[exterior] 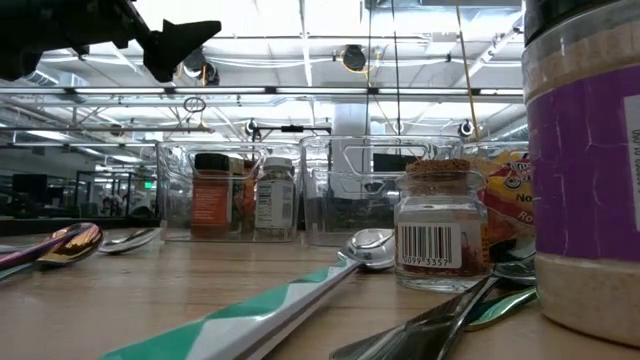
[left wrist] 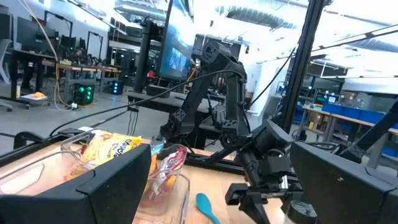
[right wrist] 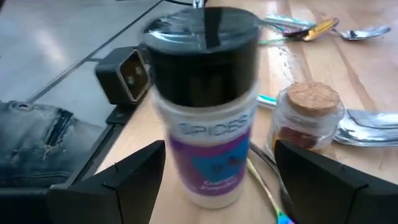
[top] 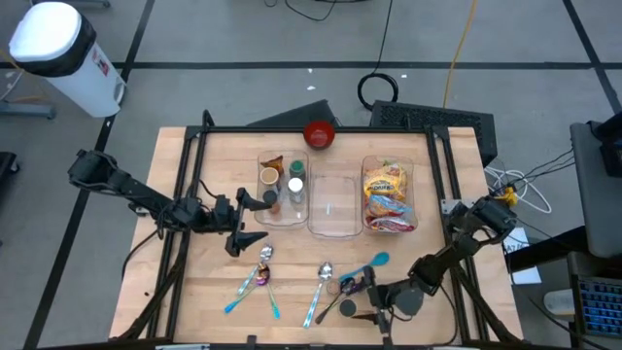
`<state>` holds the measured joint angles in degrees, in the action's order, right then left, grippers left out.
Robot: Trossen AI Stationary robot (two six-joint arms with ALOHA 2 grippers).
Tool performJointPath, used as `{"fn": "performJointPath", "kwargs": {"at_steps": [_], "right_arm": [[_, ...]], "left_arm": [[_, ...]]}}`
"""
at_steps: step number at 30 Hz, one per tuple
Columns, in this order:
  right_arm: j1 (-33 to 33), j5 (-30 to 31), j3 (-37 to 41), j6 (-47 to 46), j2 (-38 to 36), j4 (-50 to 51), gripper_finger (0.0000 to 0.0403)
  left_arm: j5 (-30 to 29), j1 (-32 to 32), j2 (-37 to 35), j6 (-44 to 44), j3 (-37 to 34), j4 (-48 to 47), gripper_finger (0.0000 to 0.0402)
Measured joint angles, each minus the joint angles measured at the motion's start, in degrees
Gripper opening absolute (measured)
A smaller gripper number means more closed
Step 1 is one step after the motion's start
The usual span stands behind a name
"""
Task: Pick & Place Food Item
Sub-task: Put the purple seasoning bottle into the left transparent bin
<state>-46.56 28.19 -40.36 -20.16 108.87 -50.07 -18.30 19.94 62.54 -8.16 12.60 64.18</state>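
A spice bottle with a black lid and a purple label stands upright on the table near its front edge; it also shows in the high view and the low view. My right gripper is open at table height and points toward the table's left, one finger on either side of the bottle; I cannot tell whether they touch it. It also shows in the high view. A small cork-stoppered jar stands just beyond the bottle. My left gripper is open and empty above the table, left of the bins.
Three clear bins stand at mid-table: the left one holds spice jars, the middle one is bare, the right one holds snack bags. A red bowl sits behind them. Several spoons lie near the front.
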Motion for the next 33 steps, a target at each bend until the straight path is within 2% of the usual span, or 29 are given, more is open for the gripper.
{"fn": "performJointPath", "kwargs": {"at_steps": [5, 10, 16, 20, 24, 27, 33], "right_arm": [[2.1, -4.4, -0.6, 0.4, 3.2, -5.1, 0.0293], [2.3, -6.0, -2.9, 3.0, 7.2, -6.2, 0.0293], [2.4, -7.4, -4.0, 4.5, 8.0, -6.6, 0.0286], [2.4, -7.4, -4.0, 4.4, 8.0, -6.7, 0.0251], [2.4, -7.5, -4.0, 4.4, 7.8, -6.5, 0.019], [2.3, -7.9, -3.9, 5.0, 6.0, -4.5, 0.015], [2.7, -7.4, -3.9, 5.0, -7.3, 12.3, 0.0148]], "left_arm": [[-0.2, 0.0, 0.0, -0.3, 0.0, 0.0, 0.039], [-0.2, 0.0, 0.0, -2.0, 0.0, 0.0, 0.039], [-0.2, 0.0, 0.0, -2.7, 0.0, -0.1, 0.039], [-0.2, 0.0, 0.0, -2.8, 0.0, -0.1, 0.039], [-0.2, 0.0, 0.0, -3.8, 0.0, -0.1, 0.039], [-0.1, 0.0, 0.0, -6.7, 0.0, -0.1, 0.039], [-0.2, -0.1, 0.0, -14.1, 0.0, -0.1, 0.039]]}}
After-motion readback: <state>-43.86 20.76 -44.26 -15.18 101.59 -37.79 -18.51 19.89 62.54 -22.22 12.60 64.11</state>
